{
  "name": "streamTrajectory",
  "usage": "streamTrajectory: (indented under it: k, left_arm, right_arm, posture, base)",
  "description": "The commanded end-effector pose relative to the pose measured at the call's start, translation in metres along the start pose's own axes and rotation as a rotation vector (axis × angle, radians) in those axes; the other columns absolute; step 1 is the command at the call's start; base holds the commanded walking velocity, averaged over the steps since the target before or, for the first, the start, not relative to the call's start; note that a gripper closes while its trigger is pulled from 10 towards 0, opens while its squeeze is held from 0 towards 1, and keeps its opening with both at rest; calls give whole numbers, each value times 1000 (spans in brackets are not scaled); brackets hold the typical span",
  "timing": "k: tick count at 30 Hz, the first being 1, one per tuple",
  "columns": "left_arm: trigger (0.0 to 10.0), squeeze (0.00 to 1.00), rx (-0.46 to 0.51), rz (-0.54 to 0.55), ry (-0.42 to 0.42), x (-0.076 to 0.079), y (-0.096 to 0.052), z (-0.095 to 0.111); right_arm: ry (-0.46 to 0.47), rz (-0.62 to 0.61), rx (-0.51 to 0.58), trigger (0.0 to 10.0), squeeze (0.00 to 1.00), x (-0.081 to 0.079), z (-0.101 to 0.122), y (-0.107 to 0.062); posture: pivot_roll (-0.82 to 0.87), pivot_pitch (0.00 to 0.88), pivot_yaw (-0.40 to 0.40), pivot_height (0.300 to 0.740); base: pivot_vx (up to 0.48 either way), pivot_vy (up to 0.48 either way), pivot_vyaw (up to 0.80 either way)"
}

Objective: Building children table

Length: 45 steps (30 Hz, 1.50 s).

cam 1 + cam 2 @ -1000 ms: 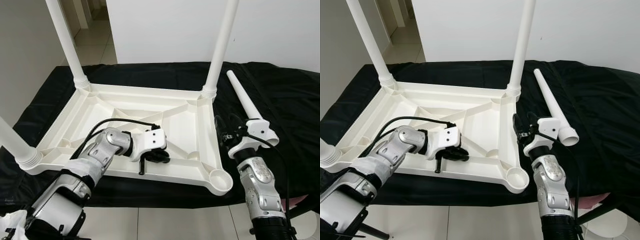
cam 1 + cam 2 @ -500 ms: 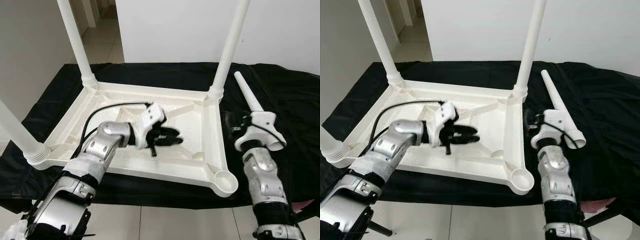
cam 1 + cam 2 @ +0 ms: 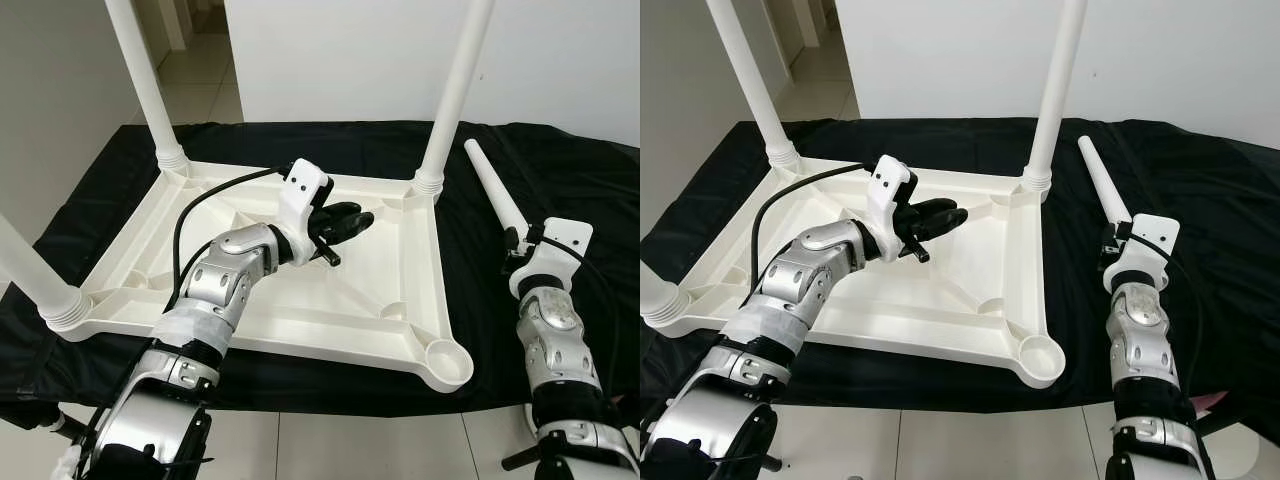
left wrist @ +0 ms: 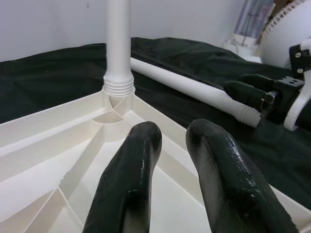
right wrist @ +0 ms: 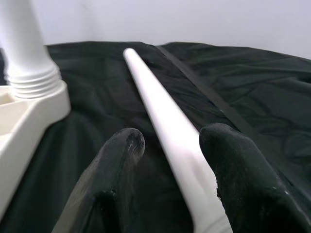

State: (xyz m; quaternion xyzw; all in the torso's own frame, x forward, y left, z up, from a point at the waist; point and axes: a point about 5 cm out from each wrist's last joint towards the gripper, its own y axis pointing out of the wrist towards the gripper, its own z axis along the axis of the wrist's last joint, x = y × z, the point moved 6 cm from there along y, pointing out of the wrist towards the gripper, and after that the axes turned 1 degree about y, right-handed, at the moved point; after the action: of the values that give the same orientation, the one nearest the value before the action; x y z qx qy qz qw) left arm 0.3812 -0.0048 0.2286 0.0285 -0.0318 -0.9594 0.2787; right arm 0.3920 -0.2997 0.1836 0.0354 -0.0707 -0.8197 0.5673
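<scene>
Lying upside down on a black cloth [image 3: 560,170]: a white plastic children's table top [image 3: 390,300], ribbed underside facing up. Standing upright in three of its corner sockets: white table legs, at the far left corner [image 3: 140,85], the far right corner [image 3: 455,95] and the near left corner [image 3: 30,275]. Sitting open and unfilled at the near right corner: a round socket [image 3: 447,363].

Resting on the cloth just beside the table top's right edge: a fourth loose leg [image 3: 498,200], tapered, narrow end pointing away from the robot.

Hovering above the middle of the underside: the left gripper [image 3: 345,220], pointing toward the far right corner. Sitting close together with only a narrow gap and gripping nothing: its two black fingers [image 4: 131,179]. Looking along them in the left wrist view toward the far right leg [image 4: 118,46] and the loose leg beyond it.

Reaching over the cloth at the near, thick end of the loose leg: the right gripper [image 3: 1108,248]. Straddling that leg [image 5: 170,131] in the right wrist view: its fingers [image 5: 116,179], spread apart on either side. Not possible to tell whether they are touching the leg.

Showing beyond the cloth: a white wall [image 3: 350,50] and a tiled floor [image 3: 205,80].
</scene>
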Motion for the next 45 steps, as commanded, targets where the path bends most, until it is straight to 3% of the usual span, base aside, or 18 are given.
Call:
streamTrajectory:
  k: [1, 2, 4, 6, 14, 15, 16, 21, 27, 45]
  left_arm:
    - [10000, 0, -9, 44, -20, -5, -3, -3]
    - [10000, 0, 11, 66, -33, 2, 2, -2]
    - [10000, 0, 24, 72, -25, 5, 4, -1]
    - [10000, 0, 43, 70, -67, 11, 8, -2]
    - [10000, 0, -3, 1, -36, 44, 18, -16]
    - [10000, 0, -2, -7, -47, 50, 19, -16]
    - [10000, 0, -2, -7, -53, 53, 20, -16]
    - [10000, 0, -10, -10, -98, 61, 19, -22]
    - [10000, 0, -27, -16, -91, 67, 18, -28]
    - [10000, 0, -47, 3, -115, 69, 13, -28]
  right_arm:
    - [1, -24, -7, 10000, 180, 6, -2, 1]
    - [28, -22, -10, 10000, 1000, 10, -2, 3]
    - [40, -13, -11, 10000, 1000, 10, -2, 4]
    - [44, 10, -8, 10000, 1000, 9, -1, 4]
    - [43, 66, -45, 10000, 1000, 9, -8, 7]
    - [45, 88, -63, 10000, 282, 8, -12, 6]
    - [43, 105, -71, 10000, 0, 7, -14, 6]
    - [10, 158, -90, 10000, 0, 6, -22, 2]
    - [-18, 183, -124, 10000, 0, 9, -31, -1]
    - [-36, 125, -177, 10000, 0, 30, -54, -14]
  posture:
    - [-3, 91, 34, 740]
    - [-4, 105, 36, 740]
    - [-4, 105, 36, 740]
    - [-5, 113, 31, 740]
    - [0, 125, 26, 740]
    - [2, 126, 25, 740]
    - [3, 129, 27, 740]
    - [6, 134, 30, 740]
    - [15, 133, 37, 740]
    - [34, 120, 65, 740]
  base:
    - [0, 0, 0]
    - [0, 0, 0]
    - [0, 0, 0]
    - [0, 0, 0]
    - [0, 0, 0]
    - [0, 0, 0]
    - [0, 0, 0]
    - [0, 0, 0]
    - [0, 0, 0]
    - [0, 0, 0]
